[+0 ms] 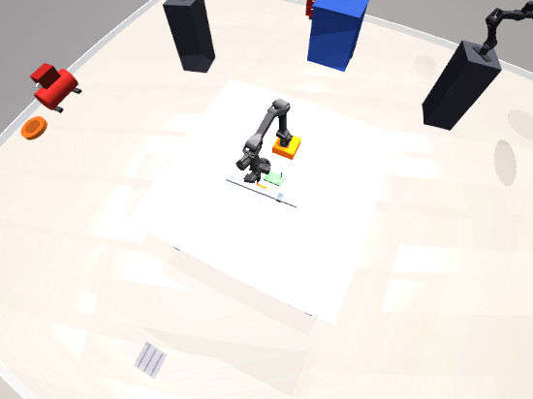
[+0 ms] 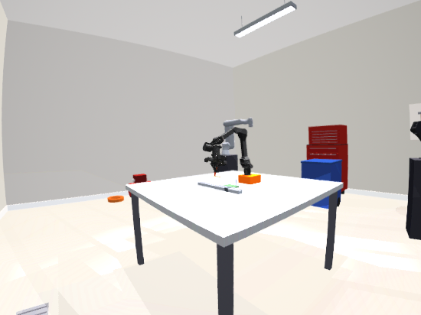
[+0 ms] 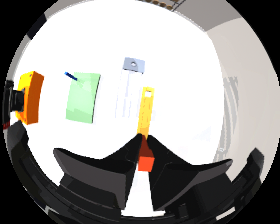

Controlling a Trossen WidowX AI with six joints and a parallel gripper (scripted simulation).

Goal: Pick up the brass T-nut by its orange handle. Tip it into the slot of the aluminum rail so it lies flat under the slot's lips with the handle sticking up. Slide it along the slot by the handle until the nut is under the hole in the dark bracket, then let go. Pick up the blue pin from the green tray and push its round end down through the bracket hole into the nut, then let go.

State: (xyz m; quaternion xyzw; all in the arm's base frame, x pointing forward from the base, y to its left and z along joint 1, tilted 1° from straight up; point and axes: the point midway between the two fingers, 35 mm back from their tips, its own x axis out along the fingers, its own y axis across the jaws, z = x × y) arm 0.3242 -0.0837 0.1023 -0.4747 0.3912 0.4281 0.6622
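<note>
Bracket hole, visible only in wrist view; hand [image 1: 252,180] [image 2: 215,168] [image 3: 144,137] gripping orange handle [image 2: 215,173] [image 3: 146,161].

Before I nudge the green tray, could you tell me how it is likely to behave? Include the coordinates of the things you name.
The green tray [image 1: 274,178] [image 2: 231,186] [image 3: 83,102] looks low and broad, so it would probably slide rather than tip. It seems stiff, judging by its straight edges. The slim blue pin [image 1: 281,174] [image 3: 71,76] sticks up from it and might wobble if jolted.

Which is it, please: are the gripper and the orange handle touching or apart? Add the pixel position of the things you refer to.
Touching: the wrist view shows the gripper [image 1: 251,181] [image 2: 215,167] [image 3: 145,139] pinching the orange handle [image 3: 145,161] between its fingertips.
</note>
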